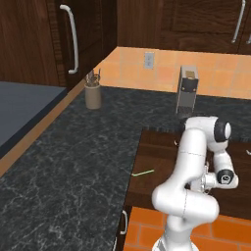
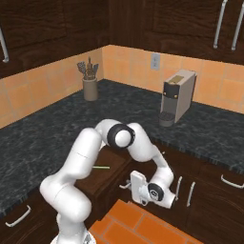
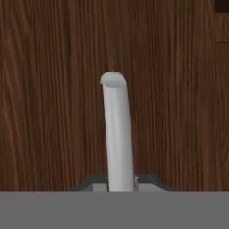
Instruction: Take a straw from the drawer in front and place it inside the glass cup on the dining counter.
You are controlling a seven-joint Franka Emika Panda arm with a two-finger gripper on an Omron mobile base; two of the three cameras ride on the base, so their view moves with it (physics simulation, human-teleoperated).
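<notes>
One drawer (image 1: 162, 162): dark brown wood, pulled out from under the black speckled counter (image 1: 73, 162), flat interior showing.
Straw (image 1: 143, 172): thin, light green, lying flat inside the drawer near its left side; also seen in the right base view (image 2: 100, 167).
Claw (image 2: 127, 185): low at the drawer front, nearly closed around the silver handle (image 3: 117, 134), which rises between its tips in the hand view.
Coffee machine (image 2: 177, 96): grey, on the counter by the tiled wall.
Utensil holder (image 1: 92, 90): beige pot in the counter's corner.
</notes>
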